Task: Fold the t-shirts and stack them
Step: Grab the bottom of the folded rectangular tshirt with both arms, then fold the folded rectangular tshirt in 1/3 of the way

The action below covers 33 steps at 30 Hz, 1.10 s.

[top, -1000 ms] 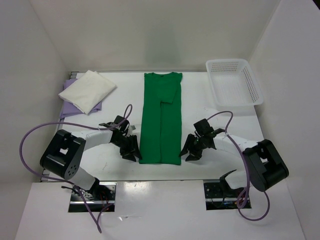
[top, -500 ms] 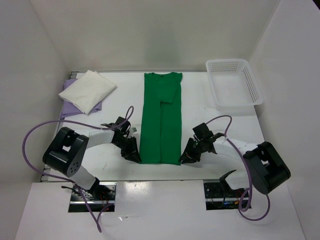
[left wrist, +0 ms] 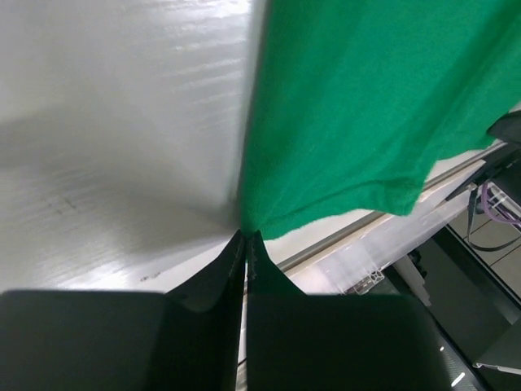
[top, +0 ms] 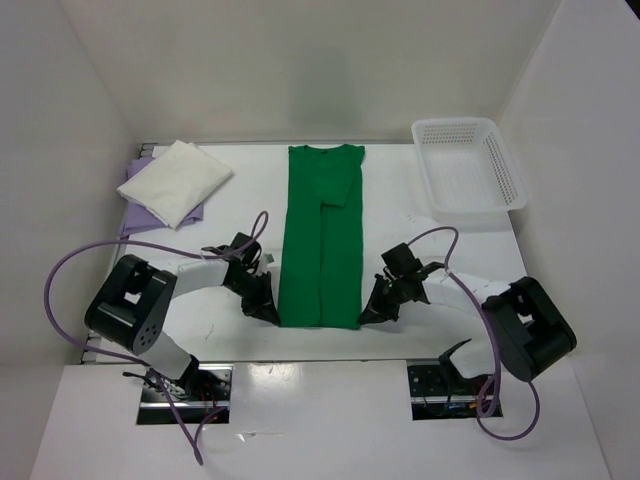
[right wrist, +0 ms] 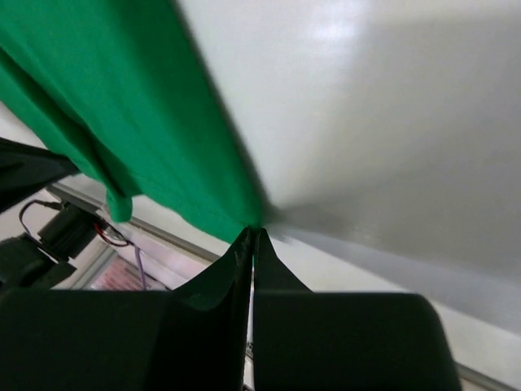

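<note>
The green t-shirt [top: 322, 235] lies in the middle of the table, folded lengthwise into a long strip with its collar at the far end. My left gripper [top: 272, 318] is shut on the strip's near left corner. In the left wrist view the fingertips [left wrist: 246, 236] meet on the edge of the green cloth [left wrist: 358, 106]. My right gripper [top: 368, 315] is shut on the near right corner, and its tips [right wrist: 252, 232] pinch the green cloth [right wrist: 122, 106] in the right wrist view. The cream t-shirt [top: 175, 180] rests folded on the lavender t-shirt [top: 135, 222] at the back left.
A white mesh basket [top: 455, 123] stands at the back right. The table's near edge runs just on the near side of both grippers. Purple cables loop over each arm.
Both grippers moved inward to the green shirt's near corners and went from open to shut on the cloth. The shirts did not move.
</note>
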{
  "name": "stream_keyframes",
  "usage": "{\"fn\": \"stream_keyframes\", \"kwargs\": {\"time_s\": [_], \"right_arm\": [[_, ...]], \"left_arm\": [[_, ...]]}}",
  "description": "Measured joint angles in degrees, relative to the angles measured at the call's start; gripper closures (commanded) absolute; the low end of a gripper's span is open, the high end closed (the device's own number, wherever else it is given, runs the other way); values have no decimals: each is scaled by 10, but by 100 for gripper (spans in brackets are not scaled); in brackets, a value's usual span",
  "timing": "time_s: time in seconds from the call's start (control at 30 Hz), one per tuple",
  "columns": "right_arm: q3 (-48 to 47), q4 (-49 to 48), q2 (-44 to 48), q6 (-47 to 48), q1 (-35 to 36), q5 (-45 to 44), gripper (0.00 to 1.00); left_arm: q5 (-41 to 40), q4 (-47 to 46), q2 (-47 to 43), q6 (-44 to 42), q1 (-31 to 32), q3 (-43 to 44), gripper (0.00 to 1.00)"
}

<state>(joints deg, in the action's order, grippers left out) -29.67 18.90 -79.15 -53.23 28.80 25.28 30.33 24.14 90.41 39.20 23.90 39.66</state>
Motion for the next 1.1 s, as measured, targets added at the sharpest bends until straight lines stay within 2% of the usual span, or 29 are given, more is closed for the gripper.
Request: {"fn": "stream_keyframes", "kwargs": {"time_s": [0.3,0.47,0.63,0.77,0.9,1.1], "right_arm": [[-1,77,114,-7,40,23,100],[-45,134,98,18,12,25,100],[-168,141,3,85,-73,8,100],[-275,127,-98,137,-118,-12,100],[-355,102,-188,167,-144,-24,100],[-442,89,-290,191,-159,-35,100]], "left_arm": [[10,67,-75,-5,0,2,100],[15,129,-92,-15,-32,61,100],[13,101,-50,-13,-70,165,100],[-5,56,44,-12,-80,253,100],[-19,10,135,1,-89,310,100],[-37,-9,204,9,-107,367,100]]}}
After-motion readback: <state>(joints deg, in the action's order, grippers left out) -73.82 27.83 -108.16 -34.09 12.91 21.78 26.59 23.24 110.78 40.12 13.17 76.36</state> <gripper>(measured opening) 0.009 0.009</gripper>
